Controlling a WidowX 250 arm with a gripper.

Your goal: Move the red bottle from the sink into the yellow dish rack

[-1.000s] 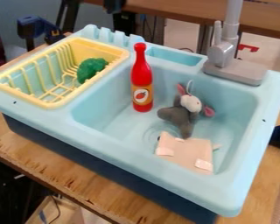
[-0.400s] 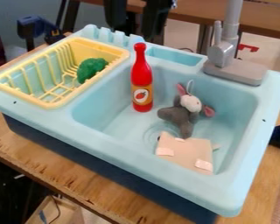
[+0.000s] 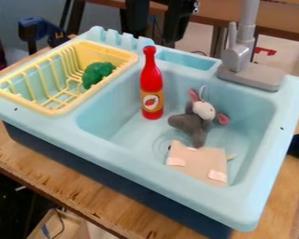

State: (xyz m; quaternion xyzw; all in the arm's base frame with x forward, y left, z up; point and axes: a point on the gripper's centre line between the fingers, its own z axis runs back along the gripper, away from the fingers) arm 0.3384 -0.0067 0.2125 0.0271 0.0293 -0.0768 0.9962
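At the top edge of the frame, just left of centre, hangs the tool (image 3: 154, 36), its two fingers standing apart with nothing held between them. Nearest loose item below it: a red toy sauce bottle (image 3: 151, 86), upright in the basin of the light-blue toy sink (image 3: 249, 198), upper centre of the frame. No contact between the two.

Handling estimate for the bottle: probably hollow plastic, so light, stiff and not fragile; surface looks smooth and may slip. Best hold judged to be across the upper body, just under the shoulder. The neck is an easier width but leaves the base free to swing. Tall, narrow form; a sideways knock could tip it.

Also noted: grey plush toy (image 3: 193, 123) right of the bottle, probably soft and yielding; beige piece with white patches (image 3: 199, 162) at the plush's lower end; green toy vegetable (image 3: 97, 74) in the yellow dish rack (image 3: 54, 112), upper left; grey faucet (image 3: 239, 58), upper right.

Hidden or unclear: arm cut off by the top edge; far side of the bottle unseen; drain (image 3: 166, 144) partly covered by the plush and the beige piece. Cannot tell what the beige piece is, nor the tool's exact height over the rear rim.
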